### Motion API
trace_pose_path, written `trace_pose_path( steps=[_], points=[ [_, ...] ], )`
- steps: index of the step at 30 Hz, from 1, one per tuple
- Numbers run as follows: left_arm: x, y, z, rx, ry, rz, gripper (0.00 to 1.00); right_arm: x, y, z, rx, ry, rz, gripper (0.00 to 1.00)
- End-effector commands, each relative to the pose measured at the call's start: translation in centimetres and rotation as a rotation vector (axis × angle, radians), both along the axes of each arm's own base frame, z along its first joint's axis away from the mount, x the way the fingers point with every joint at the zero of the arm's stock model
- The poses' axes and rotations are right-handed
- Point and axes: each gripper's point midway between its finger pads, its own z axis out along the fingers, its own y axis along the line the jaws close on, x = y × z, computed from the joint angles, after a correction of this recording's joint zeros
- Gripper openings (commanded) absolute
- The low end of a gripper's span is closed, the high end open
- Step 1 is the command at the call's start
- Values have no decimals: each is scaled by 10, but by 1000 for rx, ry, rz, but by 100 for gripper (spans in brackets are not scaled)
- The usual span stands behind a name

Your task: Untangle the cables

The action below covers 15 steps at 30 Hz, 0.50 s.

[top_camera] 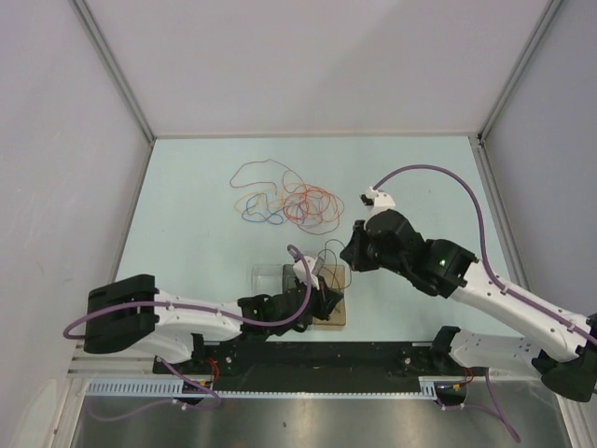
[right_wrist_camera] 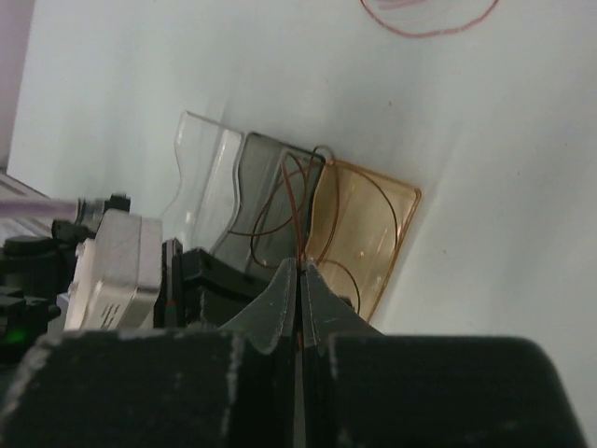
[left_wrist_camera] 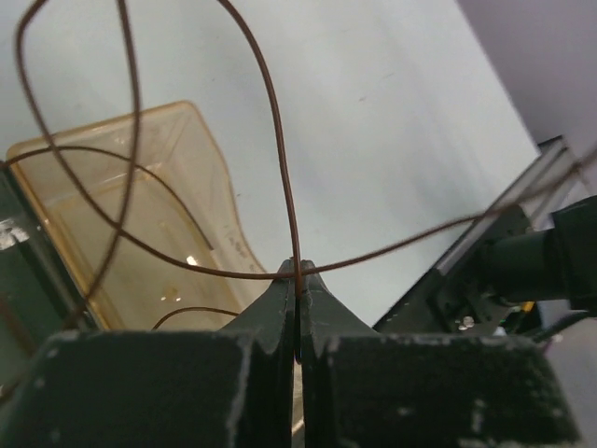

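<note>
Risk: left gripper [left_wrist_camera: 298, 278] and right gripper [right_wrist_camera: 300, 271] both pinch the brown wire [left_wrist_camera: 283, 168] at their tips; it loops ahead over the tray [left_wrist_camera: 213, 177]. Pulling apart could cinch a knot.

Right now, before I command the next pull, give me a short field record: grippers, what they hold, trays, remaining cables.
left gripper: shut on dark brown cable
right gripper: shut on the same dark brown cable
cable loops: lying across dark tray and amber tray
clear tray: beside the dark tray, no cable seen in it
tangled cables: loose heap beyond both grippers, neither gripper touching it
</note>
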Motion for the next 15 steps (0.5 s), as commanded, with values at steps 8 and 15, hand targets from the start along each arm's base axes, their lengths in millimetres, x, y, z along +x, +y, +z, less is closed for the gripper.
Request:
trace_pose_path(
  steps=[8, 15],
  points=[
    [7, -4, -20, 182, 105, 85, 6, -43, -11, -46, -109, 119, -63, 0],
    [0, 8, -27, 283, 163, 88, 33, -45, -2, -71, -162, 162, -79, 0]
  ],
)
